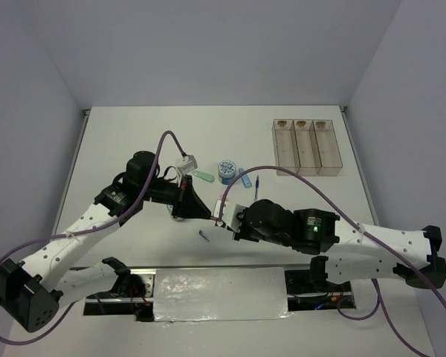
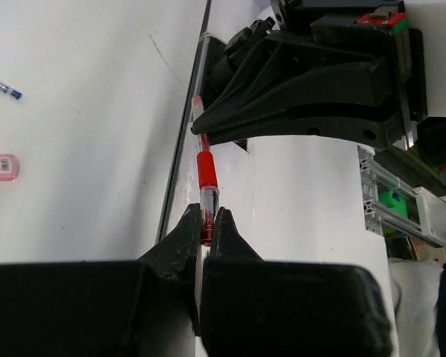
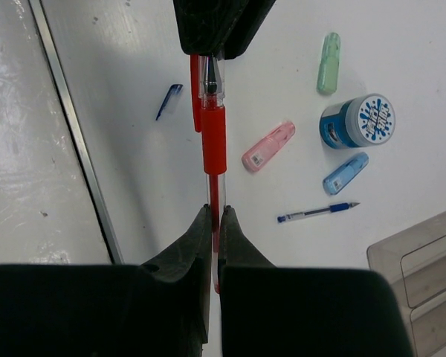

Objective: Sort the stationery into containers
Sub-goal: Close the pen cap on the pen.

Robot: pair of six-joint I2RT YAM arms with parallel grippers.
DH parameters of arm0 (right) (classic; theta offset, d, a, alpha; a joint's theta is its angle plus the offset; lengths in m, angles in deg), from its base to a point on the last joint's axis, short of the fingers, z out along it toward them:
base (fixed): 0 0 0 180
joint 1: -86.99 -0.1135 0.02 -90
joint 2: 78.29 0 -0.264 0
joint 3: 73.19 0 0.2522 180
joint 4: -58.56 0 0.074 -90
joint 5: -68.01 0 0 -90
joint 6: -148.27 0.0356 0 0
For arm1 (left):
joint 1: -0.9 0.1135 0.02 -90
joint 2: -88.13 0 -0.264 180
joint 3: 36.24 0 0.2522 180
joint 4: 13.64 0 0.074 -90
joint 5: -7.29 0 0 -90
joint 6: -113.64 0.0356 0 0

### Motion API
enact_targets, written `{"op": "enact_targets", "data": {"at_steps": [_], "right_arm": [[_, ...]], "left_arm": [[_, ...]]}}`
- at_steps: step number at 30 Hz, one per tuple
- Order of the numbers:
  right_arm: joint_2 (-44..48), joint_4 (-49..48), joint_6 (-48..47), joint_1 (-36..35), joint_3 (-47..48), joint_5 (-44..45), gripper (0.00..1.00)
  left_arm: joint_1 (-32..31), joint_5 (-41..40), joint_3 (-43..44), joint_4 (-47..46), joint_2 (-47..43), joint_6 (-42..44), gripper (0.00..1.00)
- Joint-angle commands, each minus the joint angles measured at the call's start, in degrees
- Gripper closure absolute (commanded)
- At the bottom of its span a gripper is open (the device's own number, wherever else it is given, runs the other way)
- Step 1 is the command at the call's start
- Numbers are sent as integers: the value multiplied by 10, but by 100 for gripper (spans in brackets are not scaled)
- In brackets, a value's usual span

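The left tool (image 2: 207,223) and the right tool (image 3: 215,217) each pinch tight on opposite ends of one red pen (image 3: 214,141) above the worktop (image 3: 134,89).

Clear, glossy plastic barrel with red rubbery grip on red pen (image 3: 213,141), centre frame. Matt black plastic fingers (image 3: 186,253) below. Smooth, faintly glossy white table (image 3: 119,67). Transparent plastic tray (image 3: 410,244), lower right.

red pen (image 3: 214,141): lower end buried between right fingers (image 3: 197,249), upper end under left fingers (image 3: 215,26), those cropped by top edge. tray (image 3: 424,249) cut off at right corner. blue pen (image 2: 4,87), pink clip (image 2: 0,167) clipped by left edge in left wrist view. dark blue scrap (image 1: 203,236) on bench (image 1: 134,134), overhead, too small to name.
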Motion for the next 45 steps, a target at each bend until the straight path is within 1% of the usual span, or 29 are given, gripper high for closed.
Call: {"op": "enact_targets", "data": {"at_steps": [1,7,10,18,24,35,38,41,44,45], "right_arm": [[-18,-104,20,-5,57,7,100],[-28,-103,30,-6,53,25,100],[-23,-103,34,-6,55,39,100],[-7,-137,29,-8,60,-13,100],[5,-177,19,-8,52,-49,100],[-2,-223,6,-8,58,-80,100],[-6,-232,20,-9,69,-64,100],[-5,-263,56,-9,70,-44,100],[1,-309,84,-8,55,-41,100],[-1,-325,88,-8,53,-46,100]], "left_arm": [[-22,-3,18,-5,-5,16,100],[-24,3,14,-27,-25,9,100],[-25,1,20,-13,-27,20,100],[-31,3,11,-27,-17,11,100],[-39,-2,13,-12,-10,21,100],[-49,-3,18,-10,-2,26,100],[-49,-11,18,-6,-2,26,100],[-50,-17,16,-13,-2,20,100],[-50,-11,9,-41,-9,0,100],[-50,-7,5,-69,-10,-8,100]]}}
